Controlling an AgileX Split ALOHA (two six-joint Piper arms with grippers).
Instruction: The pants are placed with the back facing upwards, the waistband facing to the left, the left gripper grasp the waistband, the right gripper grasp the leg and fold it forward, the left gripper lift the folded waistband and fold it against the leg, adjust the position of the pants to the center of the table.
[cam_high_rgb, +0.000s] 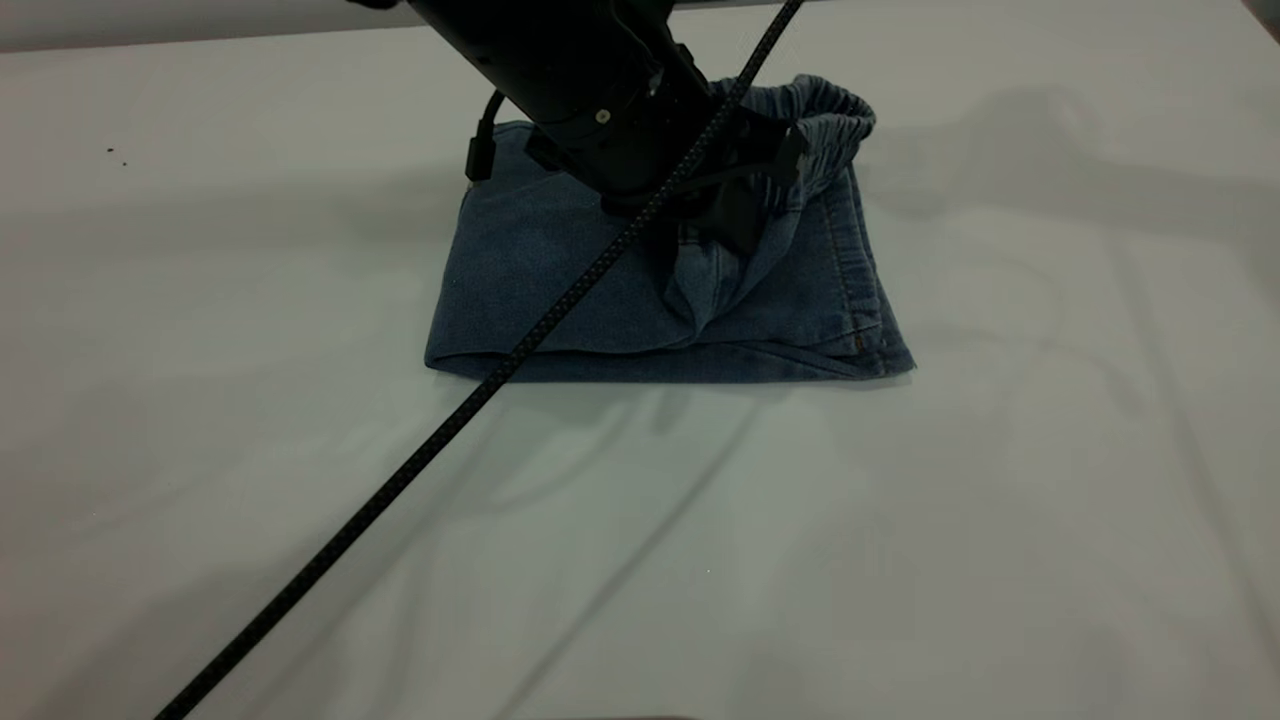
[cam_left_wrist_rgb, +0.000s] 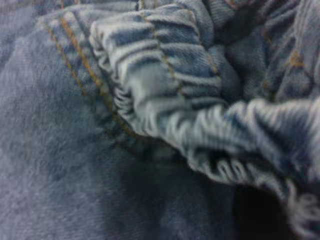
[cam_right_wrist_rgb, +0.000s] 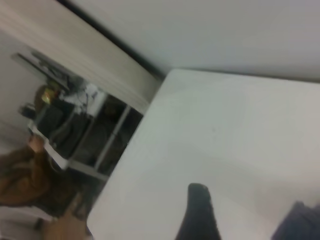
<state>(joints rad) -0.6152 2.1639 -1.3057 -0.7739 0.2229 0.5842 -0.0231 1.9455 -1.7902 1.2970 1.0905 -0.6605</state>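
The counter (cam_high_rgb: 1000, 500) lies bare on every side of the folded pants (cam_high_rgb: 560, 300), leaving open passage all round. Over the pants, the left tool (cam_high_rgb: 740, 215) and its arm block access from above, and a dark cable (cam_high_rgb: 400, 480) slants across the near-left approach.

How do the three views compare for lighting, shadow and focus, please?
Exterior view: dim, even light; soft shadows on the table beside the pants; the left gripper is a dark mass with little detail. Left wrist view: so close that the waistband is soft, its edges smeared. Right wrist view: blurred throughout; the right gripper's finger is a black blob.
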